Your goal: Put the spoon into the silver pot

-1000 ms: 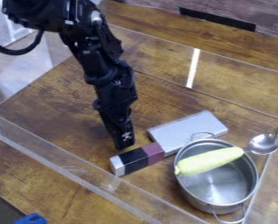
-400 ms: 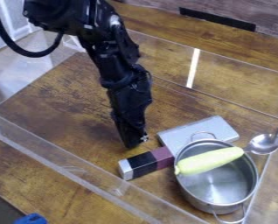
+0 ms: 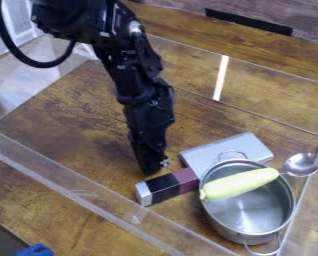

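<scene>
The spoon (image 3: 305, 161) lies at the far right on the wooden table, its round bowl toward me and its thin handle running up and back beside the clear wall. The silver pot (image 3: 255, 214) stands at the front right, left of and below the spoon. My gripper (image 3: 151, 161) points almost straight down, its tips close to the table left of the pot and far from the spoon. It looks shut, and I see nothing between its fingers.
A yellow-green corn-like piece (image 3: 239, 182) rests across the back part of the pot's opening. A purple and white block (image 3: 166, 186) lies just below the gripper. A flat grey slab (image 3: 226, 152) sits behind the pot. Clear plastic walls (image 3: 68, 185) ring the workspace.
The arm has leaned over and the gripper tip has shifted a little to the right. The purple and white block sits slightly further right. Spoon and pot have not moved.
</scene>
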Tool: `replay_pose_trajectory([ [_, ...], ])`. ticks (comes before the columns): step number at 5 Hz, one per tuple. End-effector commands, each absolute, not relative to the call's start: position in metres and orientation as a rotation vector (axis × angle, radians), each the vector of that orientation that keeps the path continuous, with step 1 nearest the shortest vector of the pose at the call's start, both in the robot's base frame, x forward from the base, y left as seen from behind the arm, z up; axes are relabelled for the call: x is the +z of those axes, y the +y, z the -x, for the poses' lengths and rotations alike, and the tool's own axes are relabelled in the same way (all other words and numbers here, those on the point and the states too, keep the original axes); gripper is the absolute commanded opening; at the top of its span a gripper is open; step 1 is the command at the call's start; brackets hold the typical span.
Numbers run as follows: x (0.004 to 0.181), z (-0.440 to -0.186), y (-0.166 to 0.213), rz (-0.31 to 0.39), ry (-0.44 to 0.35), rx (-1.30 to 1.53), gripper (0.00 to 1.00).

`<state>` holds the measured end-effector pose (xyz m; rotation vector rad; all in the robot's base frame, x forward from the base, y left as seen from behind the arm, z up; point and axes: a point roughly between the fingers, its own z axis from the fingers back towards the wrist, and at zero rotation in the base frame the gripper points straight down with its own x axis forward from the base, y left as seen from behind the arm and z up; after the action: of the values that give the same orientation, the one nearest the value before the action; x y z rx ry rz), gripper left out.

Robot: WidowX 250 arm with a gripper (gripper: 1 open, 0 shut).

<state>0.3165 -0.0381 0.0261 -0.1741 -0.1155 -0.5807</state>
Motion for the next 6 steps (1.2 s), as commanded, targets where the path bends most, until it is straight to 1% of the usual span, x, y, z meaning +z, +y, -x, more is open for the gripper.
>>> replay_pose_trajectory([
  [1,0.044,-0.329,-0.041,0.163,-0.151,-0.621,0.00],
  [2,0.044,-0.330,-0.049,0.174,-0.127,-0.660,0.00],
  [4,0.051,-0.324,-0.061,0.180,-0.098,-0.650,0.00],
  [6,0.056,-0.323,-0.053,0.179,-0.067,-0.769,0.00],
])
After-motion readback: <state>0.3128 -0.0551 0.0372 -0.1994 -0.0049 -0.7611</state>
